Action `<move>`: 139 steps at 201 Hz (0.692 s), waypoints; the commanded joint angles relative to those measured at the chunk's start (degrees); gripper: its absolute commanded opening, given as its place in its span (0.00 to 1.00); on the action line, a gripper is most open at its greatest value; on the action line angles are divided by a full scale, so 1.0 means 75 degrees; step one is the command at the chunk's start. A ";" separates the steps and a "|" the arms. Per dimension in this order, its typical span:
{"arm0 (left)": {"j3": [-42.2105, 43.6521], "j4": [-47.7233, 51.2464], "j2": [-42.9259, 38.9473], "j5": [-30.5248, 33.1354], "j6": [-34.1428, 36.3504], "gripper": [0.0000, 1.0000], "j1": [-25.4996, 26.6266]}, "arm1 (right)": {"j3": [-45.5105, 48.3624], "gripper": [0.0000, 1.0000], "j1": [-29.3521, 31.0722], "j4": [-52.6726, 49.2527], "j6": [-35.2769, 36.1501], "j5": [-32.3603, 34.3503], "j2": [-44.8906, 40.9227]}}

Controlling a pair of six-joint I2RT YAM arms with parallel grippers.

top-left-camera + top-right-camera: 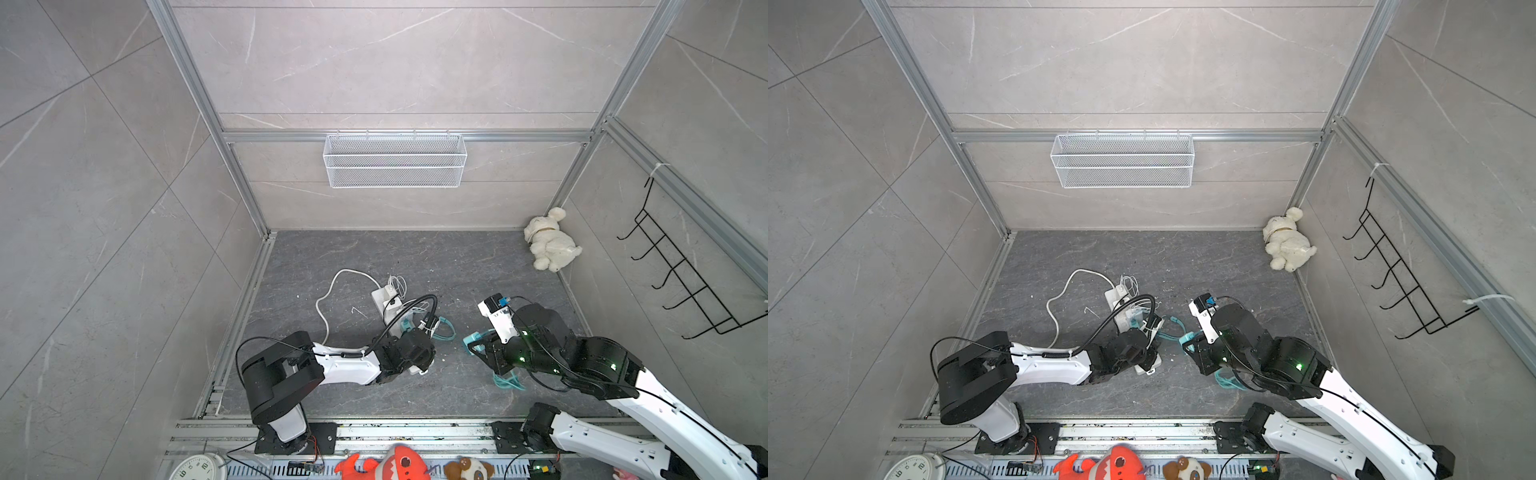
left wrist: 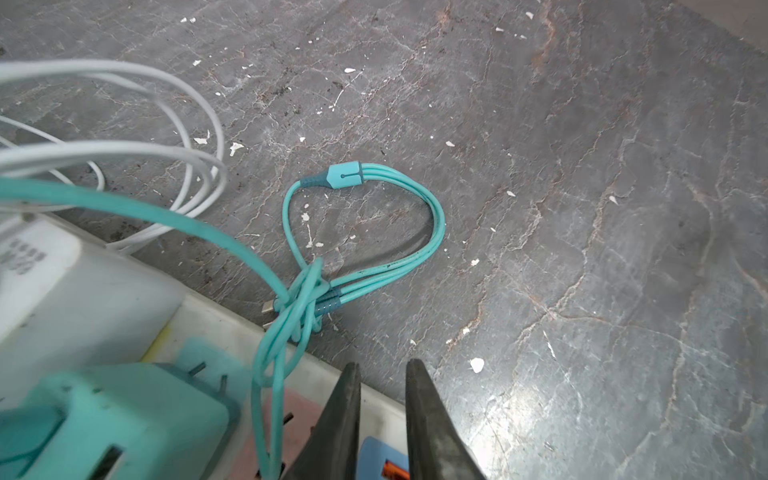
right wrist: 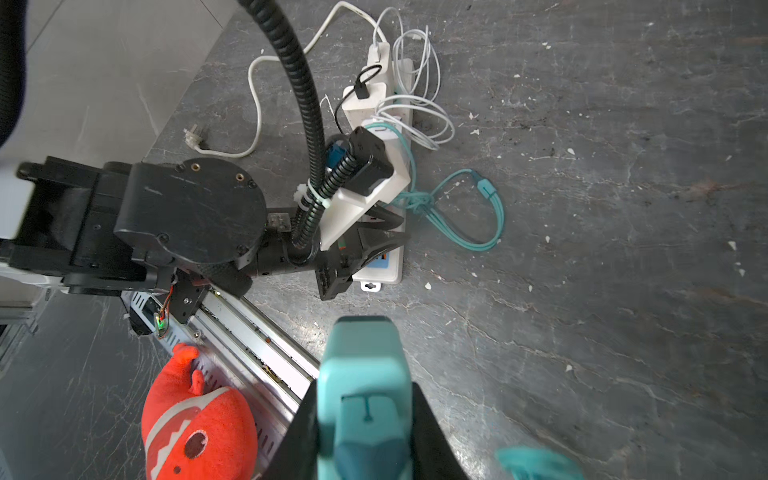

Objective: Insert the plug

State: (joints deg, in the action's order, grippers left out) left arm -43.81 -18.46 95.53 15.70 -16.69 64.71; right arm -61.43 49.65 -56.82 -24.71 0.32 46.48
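Note:
A teal plug (image 3: 364, 365) with a teal cable is clamped between the black fingers of my right gripper (image 3: 363, 392), which is shut on it. In both top views the plug (image 1: 478, 338) (image 1: 1187, 338) hangs above the floor, to the right of the white power strip (image 1: 386, 303) (image 1: 1116, 300). My left gripper (image 2: 380, 365) (image 3: 376, 235) is part open and rests over the near end of the strip (image 3: 397, 259), by its blue label. A second teal adapter (image 2: 112, 415) sits plugged into the strip, and its cable (image 2: 415, 199) loops on the floor.
White chargers (image 3: 368, 104) and coiled white cables (image 2: 166, 153) crowd the far part of the strip. A white plush dog (image 1: 548, 243) lies in the back right corner. On the walls hang a wire basket (image 1: 395, 160) and a black hook rack (image 1: 681, 274). A red plush (image 3: 199, 424) lies by the front rail.

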 commanded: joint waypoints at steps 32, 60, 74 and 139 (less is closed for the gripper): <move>-0.0806 -0.0343 0.0786 0.0582 0.0268 0.21 0.0032 | 0.0525 0.12 0.0027 -0.0154 -0.0349 0.0163 -0.0346; -0.1466 0.0416 0.1087 0.1248 0.0269 0.21 -0.0001 | 0.0658 0.12 0.0033 -0.0229 -0.0466 0.0218 -0.0631; -0.1891 0.0951 0.1295 0.1898 0.0207 0.21 -0.0046 | 0.0690 0.13 0.0025 -0.0246 -0.0497 0.0216 -0.0751; -0.4762 0.3111 0.3120 0.2560 0.0191 0.21 -0.0395 | 0.0849 0.14 0.0025 -0.0357 -0.0544 0.0134 -0.1054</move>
State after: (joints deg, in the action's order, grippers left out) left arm -74.06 -2.39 116.16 32.01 -16.05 62.35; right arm -56.07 49.65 -58.54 -27.51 0.89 39.70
